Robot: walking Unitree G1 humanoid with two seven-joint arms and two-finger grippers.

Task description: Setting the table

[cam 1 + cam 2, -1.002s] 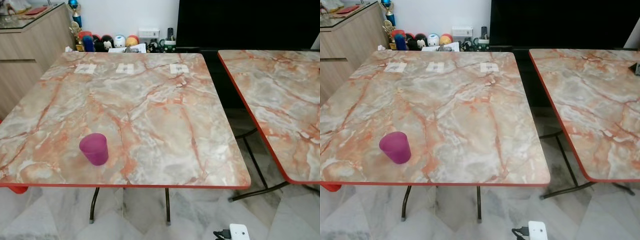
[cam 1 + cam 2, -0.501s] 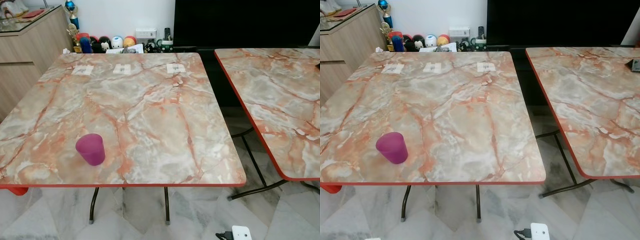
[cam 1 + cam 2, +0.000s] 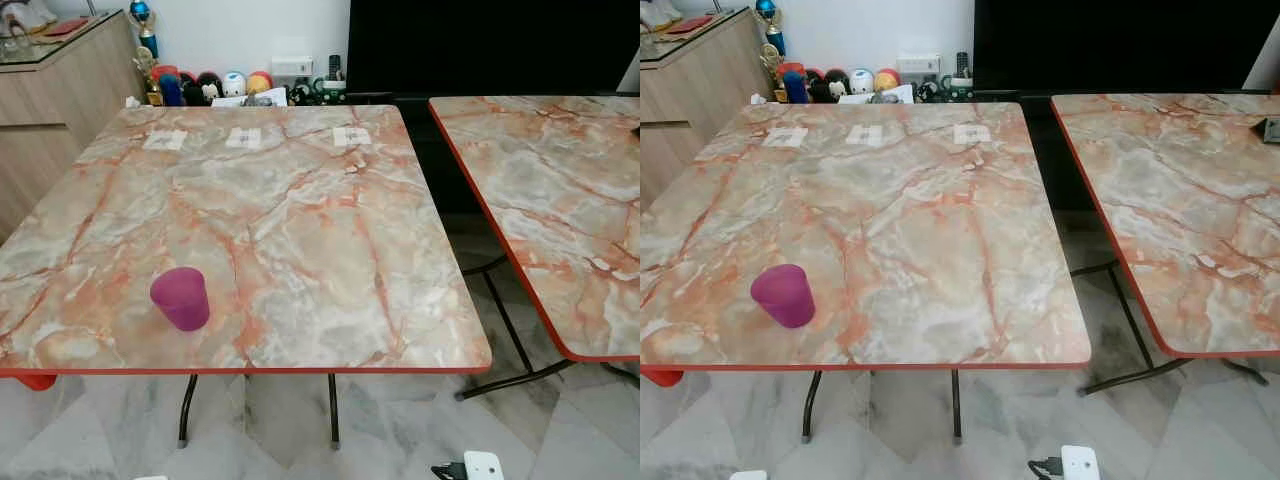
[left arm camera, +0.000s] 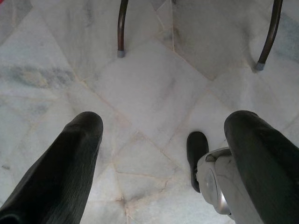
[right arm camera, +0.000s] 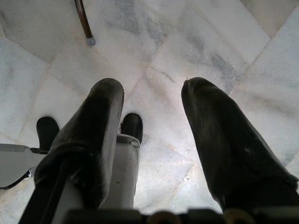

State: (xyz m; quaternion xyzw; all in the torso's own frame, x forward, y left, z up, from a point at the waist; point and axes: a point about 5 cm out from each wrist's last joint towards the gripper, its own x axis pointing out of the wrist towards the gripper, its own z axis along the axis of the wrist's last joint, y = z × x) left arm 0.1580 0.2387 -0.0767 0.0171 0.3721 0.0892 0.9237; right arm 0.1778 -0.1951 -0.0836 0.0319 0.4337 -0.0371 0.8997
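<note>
A purple cup (image 3: 181, 298) stands upright near the front left of a marble-patterned table with a red edge (image 3: 300, 210). Three small white cards (image 3: 246, 138) lie in a row along that table's far side. My left gripper (image 4: 163, 135) hangs low over the floor, open, with nothing between its fingers. Beside my own leg my right gripper (image 5: 152, 100) also points at the floor tiles, open and empty.
A second marble table (image 3: 560, 190) stands to the right across a narrow gap. A wooden cabinet (image 3: 60, 90) is at the far left, with toys and trophies (image 3: 210, 85) against the back wall beside a dark screen (image 3: 480, 45). The table's metal legs (image 3: 332, 410) stand on marble tiles.
The whole picture has shifted slightly left, so the camera has moved. The cup and tables stay where they were.
</note>
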